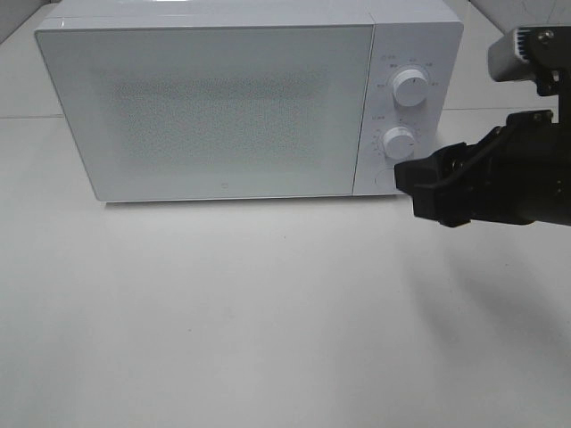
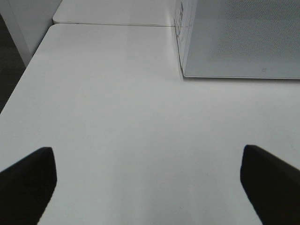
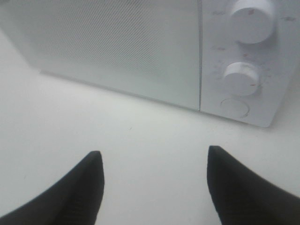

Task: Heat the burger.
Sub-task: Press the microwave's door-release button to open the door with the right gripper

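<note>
Right gripper (image 3: 154, 151) and left gripper (image 2: 146, 150) both hanging open, nothing held.
The right gripper's black fingers (image 3: 79, 187) are standing parted and empty, pointing at the boxy white microwave oven (image 1: 214, 107) just ahead. Its door is sitting shut, and its round white button (image 1: 399, 143) is lying nearest them. The left gripper's fingers are spreading wide above the flat white table (image 1: 268, 312), with the oven's corner ahead of them. Where the burger is, I cannot tell.

microwave (image 1: 214, 98) x1 | dials x2: upper knob (image 1: 409, 87), lower knob (image 1: 399, 143) | round button (image 3: 234, 107) x1 | tabletop (image 1: 223, 312) x1 | grippers x2: left gripper (image 2: 147, 149), right gripper (image 3: 154, 151)
</note>
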Available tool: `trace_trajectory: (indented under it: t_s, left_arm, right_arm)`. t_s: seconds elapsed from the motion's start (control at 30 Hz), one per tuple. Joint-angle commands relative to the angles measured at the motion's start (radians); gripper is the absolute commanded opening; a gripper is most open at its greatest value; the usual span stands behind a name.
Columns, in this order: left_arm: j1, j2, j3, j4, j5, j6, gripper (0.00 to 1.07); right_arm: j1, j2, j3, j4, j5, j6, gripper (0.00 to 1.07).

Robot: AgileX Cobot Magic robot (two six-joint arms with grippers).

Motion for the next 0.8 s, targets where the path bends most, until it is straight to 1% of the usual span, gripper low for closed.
trace_trajectory:
  t_s: [0.03,0.07,0.1,0.13,0.17,0.2,0.23,0.27,0.3,0.33,0.37,0.4,0.43,0.47,0.5,0.53,0.57,0.6,0.63,0.67,0.7,0.73,0.8]
  left_arm:
    - [0.002,-0.016,0.003,0.0,0.003,0.0,1.01]
    - [0.002,-0.016,0.003,0.0,0.003,0.0,1.01]
    - [0.002,-0.016,0.003,0.0,0.003,0.0,1.01]
    - [0.002,-0.016,0.003,0.0,0.003,0.0,1.01]
    - [0.002,-0.016,0.003,0.0,0.003,0.0,1.01]
    - [0.002,-0.016,0.003,0.0,0.003,0.0,1.01]
    - [0.002,-0.016,0.003,0.0,0.003,0.0,1.01]
    - [0.002,-0.016,0.003,0.0,0.003,0.0,1.01]
    - [0.002,-0.016,0.003,0.0,0.003,0.0,1.01]
    - [0.002,-0.016,0.003,0.0,0.003,0.0,1.01]
    - [0.002,-0.016,0.003,0.0,0.003,0.0,1.01]
    - [0.002,-0.016,0.003,0.0,0.003,0.0,1.01]
    - [0.002,-0.016,0.003,0.0,0.003,0.0,1.01]
    - [0.002,-0.016,0.003,0.0,0.003,0.0,1.01]
    - [0.002,-0.016,0.003,0.0,0.003,0.0,1.01]
    - [0.002,-0.016,0.003,0.0,0.003,0.0,1.01]
    - [0.002,-0.016,0.003,0.0,0.003,0.0,1.01]
    - [0.002,-0.016,0.003,0.0,0.003,0.0,1.01]
    - [0.002,-0.016,0.003,0.0,0.003,0.0,1.01]
    - [0.002,-0.016,0.003,0.0,0.003,0.0,1.01]
    - [0.002,-0.016,0.003,0.0,0.003,0.0,1.01]
    - [0.002,-0.016,0.003,0.0,0.003,0.0,1.01]
    - [0.002,-0.016,0.003,0.0,0.003,0.0,1.01]
  right_arm:
    - [0.002,-0.031,-0.093,-0.054,0.269,-0.067,0.63]
    - [0.002,-0.031,-0.093,-0.054,0.269,-0.067,0.63]
    - [0.0,-0.031,-0.138,-0.11,0.374,0.026,0.64]
    - [0.0,-0.031,-0.138,-0.11,0.374,0.026,0.64]
    - [0.0,-0.031,-0.153,-0.138,0.412,0.083,0.65]
    - [0.0,-0.03,-0.174,-0.218,0.468,0.237,0.69]
    - [0.0,-0.03,-0.174,-0.218,0.468,0.237,0.69]
    - [0.0,-0.024,-0.193,-0.318,0.522,0.423,0.74]
    - [0.0,-0.019,-0.2,-0.366,0.551,0.5,0.77]
    - [0.0,-0.019,-0.2,-0.366,0.551,0.5,0.77]
    - [-0.023,-0.013,-0.21,-0.435,0.62,0.58,0.82]
    - [-0.023,-0.013,-0.21,-0.435,0.62,0.58,0.82]
    - [-0.095,-0.008,-0.212,-0.458,0.682,0.593,0.85]
    - [-0.136,-0.007,-0.212,-0.464,0.702,0.586,0.85]
    - [-0.136,-0.007,-0.212,-0.464,0.702,0.586,0.85]
    - [-0.211,-0.007,-0.212,-0.472,0.738,0.557,0.85]
    - [-0.253,-0.007,-0.212,-0.473,0.754,0.534,0.85]
    - [-0.253,-0.007,-0.212,-0.473,0.754,0.534,0.85]
    - [-0.324,-0.007,-0.212,-0.471,0.797,0.499,0.84]
    - [-0.356,-0.009,-0.212,-0.471,0.825,0.487,0.84]
    - [-0.356,-0.009,-0.212,-0.471,0.825,0.487,0.84]
    - [-0.398,-0.012,-0.211,-0.471,0.879,0.466,0.82]
    - [-0.412,-0.016,-0.211,-0.468,0.912,0.451,0.81]
